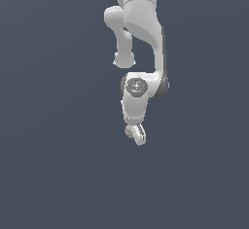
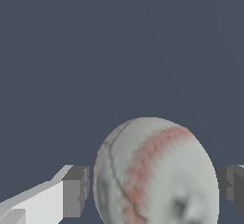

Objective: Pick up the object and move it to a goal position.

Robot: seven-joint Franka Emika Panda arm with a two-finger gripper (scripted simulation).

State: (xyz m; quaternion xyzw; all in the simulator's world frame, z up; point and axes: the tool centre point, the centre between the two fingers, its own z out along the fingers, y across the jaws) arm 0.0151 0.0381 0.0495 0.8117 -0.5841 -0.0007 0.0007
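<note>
Between the two grey finger pads [image 2: 76, 191] sits the object [image 2: 155, 173], a roundish ball; in the wrist view one pad stands on each side of it with a sliver of dark background showing at either flank, so the fingers are spread about the ball and bracket it rather than squeeze it, though whether either pad just touches its skin I cannot tell; the ball lies centred in the gap, which I judge to be the reason for this stance, since a closing stroke from here would meet it evenly on both sides and not knock it away. Its surface is pale grey-beige, with a broad band of faint red stitching curving across it, a thin dark seam line beside that, and a darker dimple low on its face; it looks hard and smooth, likely to slip if pinched off-centre. Outward from the fingers, the gripper [image 1: 136, 136] hangs at the end of the white arm [image 1: 141, 33], pointing down toward the near part of the scene; in the exterior view the ball shows only as a tiny speck at the fingertips, at the exterior view's left of the visible finger; around everything lies a plain dark blue-grey ground [image 1: 48, 174], and no goal marker is visible.
</note>
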